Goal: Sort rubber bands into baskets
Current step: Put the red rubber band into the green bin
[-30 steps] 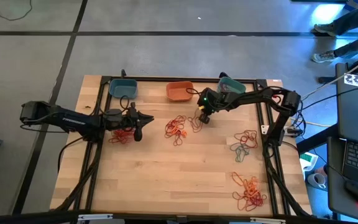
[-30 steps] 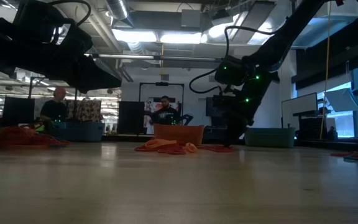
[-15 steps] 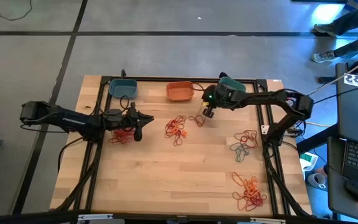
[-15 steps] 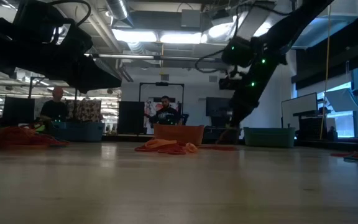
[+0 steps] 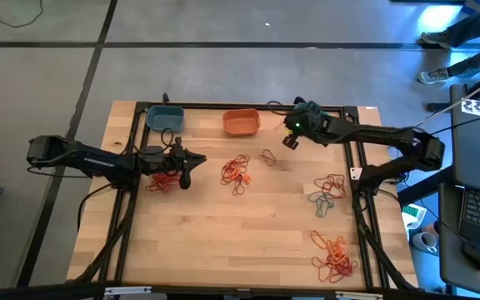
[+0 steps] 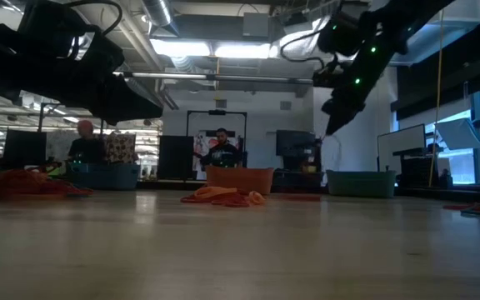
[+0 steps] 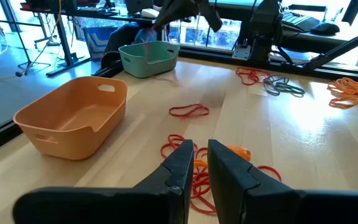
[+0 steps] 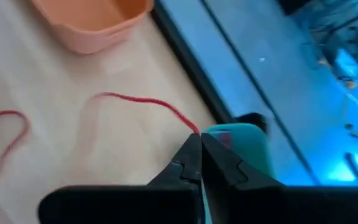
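- Right gripper: fingers pressed together, a red band pinched at the very tips, trailing away from them in a long thin arc rather than a round loop.
- In the high view that gripper hangs above the worktop near the far edge, between the orange basket and the teal basket at the far right corner; the arm largely covers that teal one.
- The right wrist view has the held band's free end reaching toward the orange basket, with the teal basket just past the fingertips.
- In the low view the right gripper is well clear of the table.
- Left gripper: fingers narrowly apart, a slim gap showing between them; whether they grip anything, I cannot tell.
- It is held well above a red pile near the left edge, pointing across the worktop toward the right side.
- Ahead of the left fingers, one red loop lies flat, long axis running left edge to right edge.
- Second teal basket sits at the far left corner.
- A red-orange cluster lies mid-worktop, a mixed red and grey-teal cluster by the right edge, an orange heap at the near right corner.
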